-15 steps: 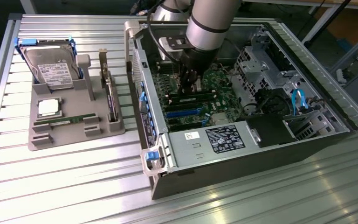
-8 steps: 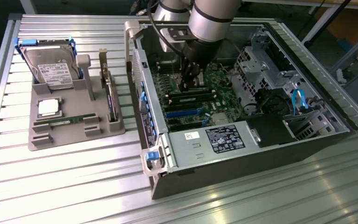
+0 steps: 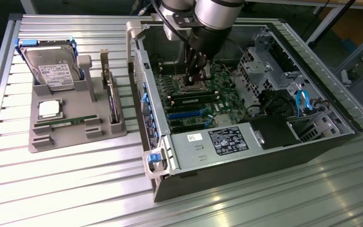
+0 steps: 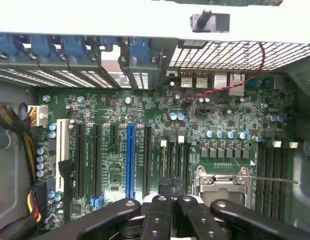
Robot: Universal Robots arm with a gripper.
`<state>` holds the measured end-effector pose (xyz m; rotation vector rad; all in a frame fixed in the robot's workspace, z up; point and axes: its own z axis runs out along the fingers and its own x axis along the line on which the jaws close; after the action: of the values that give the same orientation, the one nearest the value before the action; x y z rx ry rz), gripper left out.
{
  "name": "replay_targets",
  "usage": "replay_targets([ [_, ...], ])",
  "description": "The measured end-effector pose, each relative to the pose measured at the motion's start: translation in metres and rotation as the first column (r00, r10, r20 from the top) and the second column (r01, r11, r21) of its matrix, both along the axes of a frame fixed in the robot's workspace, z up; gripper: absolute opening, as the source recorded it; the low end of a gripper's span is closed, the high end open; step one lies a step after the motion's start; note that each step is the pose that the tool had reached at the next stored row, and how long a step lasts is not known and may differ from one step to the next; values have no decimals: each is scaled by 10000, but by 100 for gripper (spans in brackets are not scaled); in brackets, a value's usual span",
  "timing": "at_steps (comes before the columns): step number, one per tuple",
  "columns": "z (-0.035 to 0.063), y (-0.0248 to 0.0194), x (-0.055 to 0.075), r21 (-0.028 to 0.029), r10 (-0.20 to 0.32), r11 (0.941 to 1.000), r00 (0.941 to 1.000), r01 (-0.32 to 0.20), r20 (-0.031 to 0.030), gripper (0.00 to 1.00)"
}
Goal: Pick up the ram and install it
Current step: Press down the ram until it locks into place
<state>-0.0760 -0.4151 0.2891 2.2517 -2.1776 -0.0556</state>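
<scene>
One ram (image 3: 65, 122), a thin green stick, lies flat in the grey holder tray (image 3: 74, 139) outside the computer case. My gripper (image 3: 196, 84) reaches down inside the open case (image 3: 245, 142) over the motherboard (image 4: 115, 150), beside the CPU socket (image 4: 222, 182). In the wrist view the black fingers (image 4: 155, 212) meet, shut, right above the memory slots (image 4: 175, 160). I cannot make out whether a stick sits between them. In the exterior view a narrow green strip (image 3: 191, 98) lies along the slots just in front of the fingertips.
The tray also holds a hard drive (image 3: 52, 68), a square silver CPU chip (image 3: 49, 108) and an upright expansion card (image 3: 111, 101). Inside the case are the power supply (image 3: 222, 139), a drive cage (image 3: 260, 71) and cables (image 4: 15, 150). Further memory slots (image 4: 272, 170) lie past the socket.
</scene>
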Motion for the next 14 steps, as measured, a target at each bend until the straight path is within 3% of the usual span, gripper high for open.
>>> replay_targets([
  [6,163,0,4,0,0,10000,10000,0,0,10],
  [10,351,0,10,1,0,10000,10000,0,1,10],
  [14,477,0,12,0,0,10000,10000,0,0,10],
])
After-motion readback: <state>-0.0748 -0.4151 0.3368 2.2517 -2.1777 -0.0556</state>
